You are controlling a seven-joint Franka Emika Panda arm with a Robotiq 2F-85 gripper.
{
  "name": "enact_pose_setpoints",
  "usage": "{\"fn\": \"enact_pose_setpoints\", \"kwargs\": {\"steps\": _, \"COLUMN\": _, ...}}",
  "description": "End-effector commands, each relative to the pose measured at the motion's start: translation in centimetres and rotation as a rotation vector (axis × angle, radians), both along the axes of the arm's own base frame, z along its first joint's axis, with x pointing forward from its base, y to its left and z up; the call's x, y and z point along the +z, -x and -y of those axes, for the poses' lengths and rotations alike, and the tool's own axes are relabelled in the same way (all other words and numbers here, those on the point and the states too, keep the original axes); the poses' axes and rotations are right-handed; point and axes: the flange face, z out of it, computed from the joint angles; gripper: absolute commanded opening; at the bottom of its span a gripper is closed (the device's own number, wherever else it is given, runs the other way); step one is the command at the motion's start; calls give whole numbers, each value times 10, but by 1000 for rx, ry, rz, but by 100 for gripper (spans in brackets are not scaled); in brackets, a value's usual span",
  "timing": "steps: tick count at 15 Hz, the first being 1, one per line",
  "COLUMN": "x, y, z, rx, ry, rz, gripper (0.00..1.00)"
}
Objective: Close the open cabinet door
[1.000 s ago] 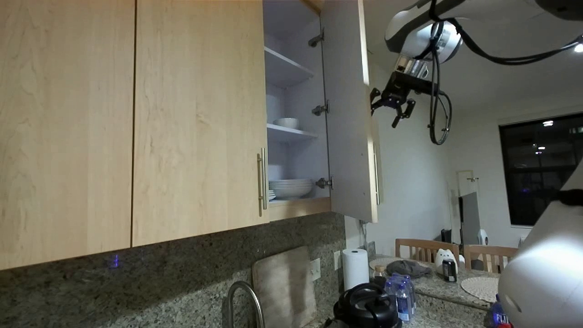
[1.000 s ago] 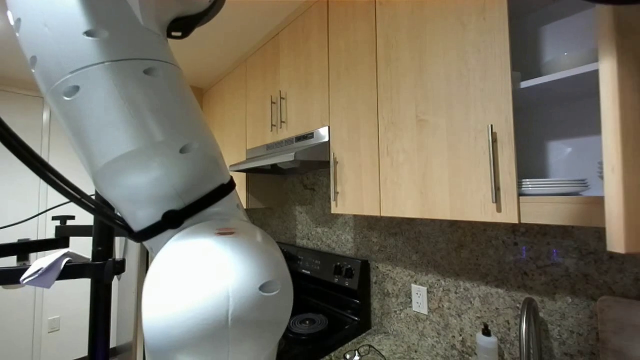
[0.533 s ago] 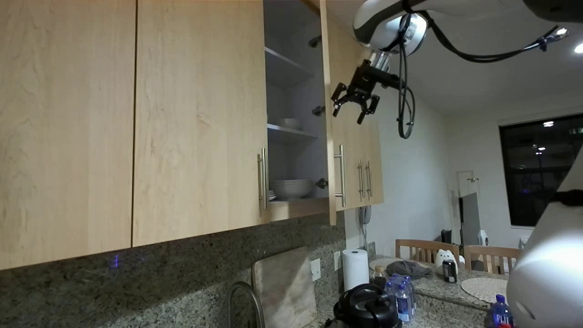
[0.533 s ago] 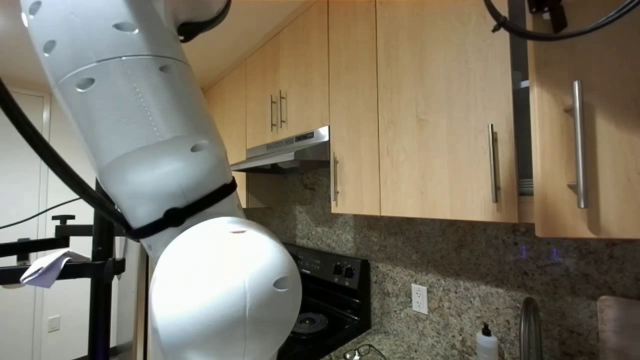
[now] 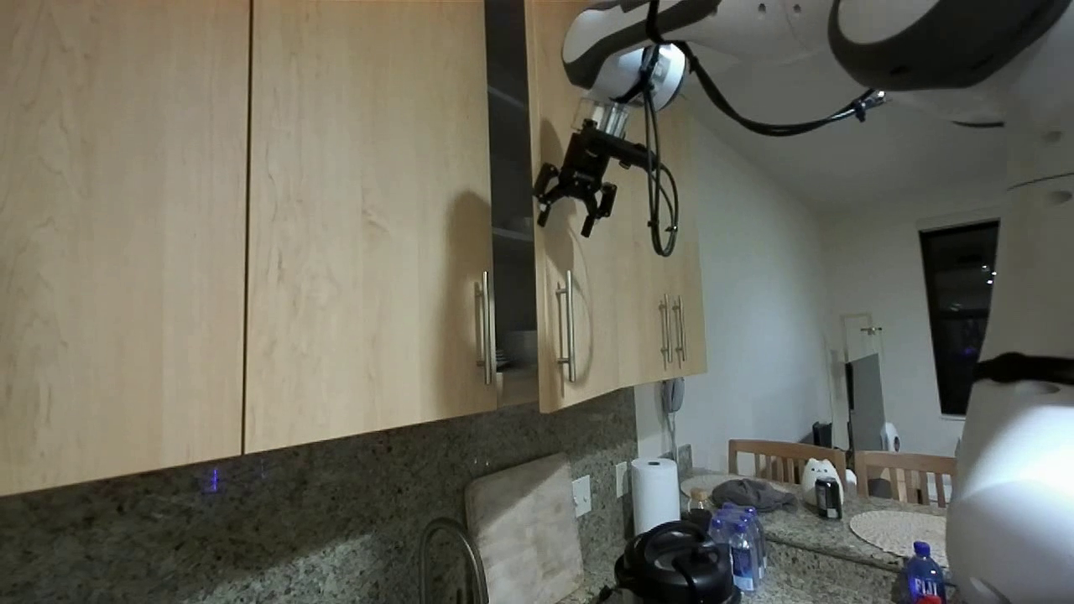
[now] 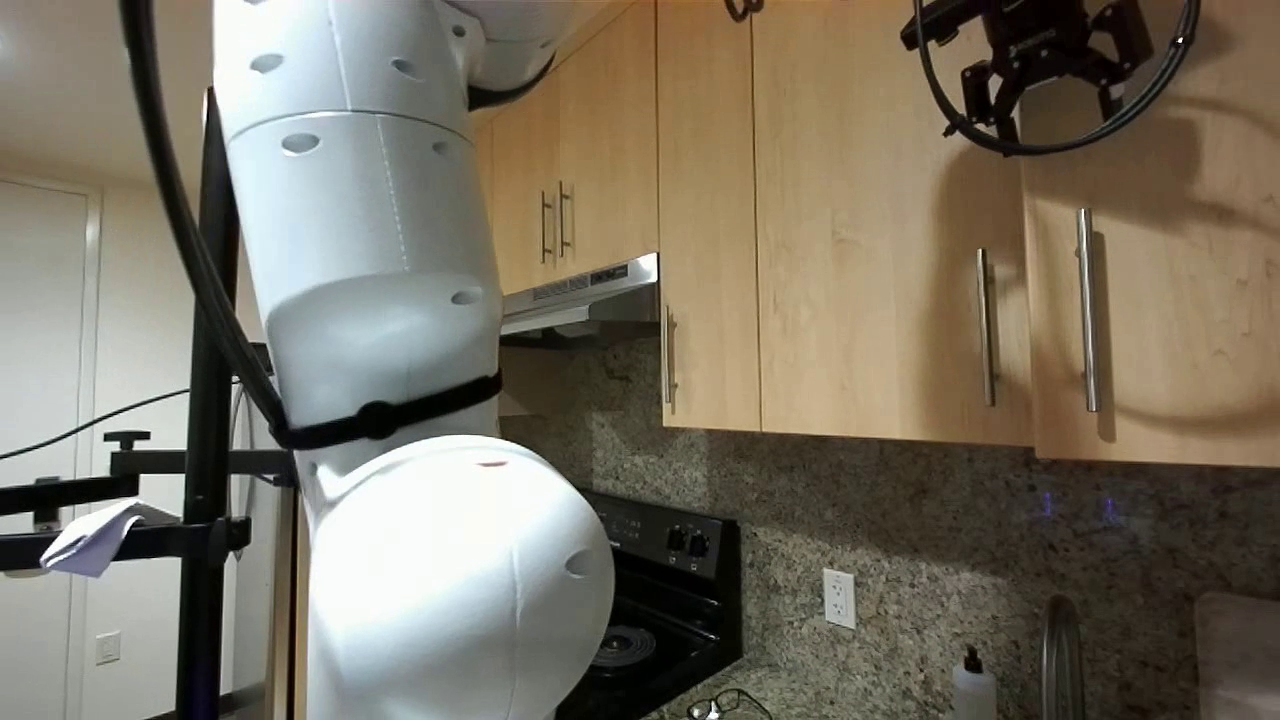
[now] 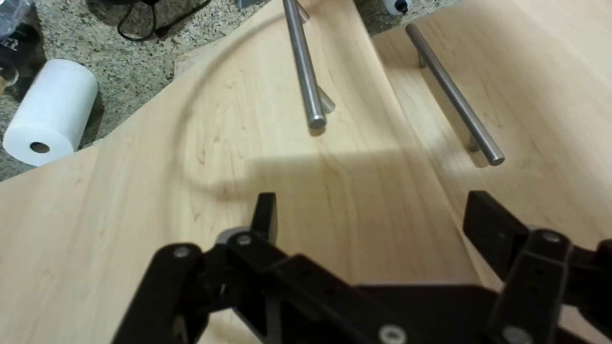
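Note:
The open cabinet door [image 5: 600, 294] is light wood and stands ajar; a narrow dark gap shows along its left edge in an exterior view. It also shows in an exterior view [image 6: 1190, 340] and in the wrist view [image 7: 239, 119]. Its white inner face is hidden. Its metal bar handle [image 5: 570, 327] runs vertically near the left edge. My gripper [image 5: 564, 222] is open and empty, in front of the door's outer face and above the handle; it also shows in an exterior view [image 6: 1058, 118] and the wrist view [image 7: 373, 200]. I cannot tell whether it touches the door.
The similar wood door [image 5: 361, 210] with its handle [image 5: 485, 327] on its right edge is shut beside the gap. Below stand a faucet [image 5: 457, 537], a cutting board [image 5: 524, 528], a black pot [image 5: 675, 566] and a paper towel roll [image 5: 654, 495].
The door has swung from wide open to ajar, covering most of the shelves and dishes. My gripper has moved along with it toward the shut door, staying open.

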Motion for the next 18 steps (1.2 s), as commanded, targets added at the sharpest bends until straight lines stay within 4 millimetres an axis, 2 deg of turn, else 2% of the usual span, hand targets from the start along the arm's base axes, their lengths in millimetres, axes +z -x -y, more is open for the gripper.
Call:
{"fn": "enact_pose_setpoints", "kwargs": {"steps": 1, "x": 0, "y": -33, "z": -15, "rx": 23, "ry": 28, "rz": -53, "gripper": 100}}
{"fn": "enact_pose_setpoints", "kwargs": {"steps": 4, "x": 1, "y": -47, "z": -22, "rx": 31, "ry": 37, "rz": -62, "gripper": 100}}
{"fn": "enact_pose_setpoints", "kwargs": {"steps": 8, "x": 4, "y": -56, "z": -25, "rx": 49, "ry": 39, "rz": -63, "gripper": 100}}
{"fn": "enact_pose_setpoints", "kwargs": {"steps": 18, "x": 3, "y": -55, "z": -35, "rx": 98, "ry": 66, "rz": -161, "gripper": 100}}
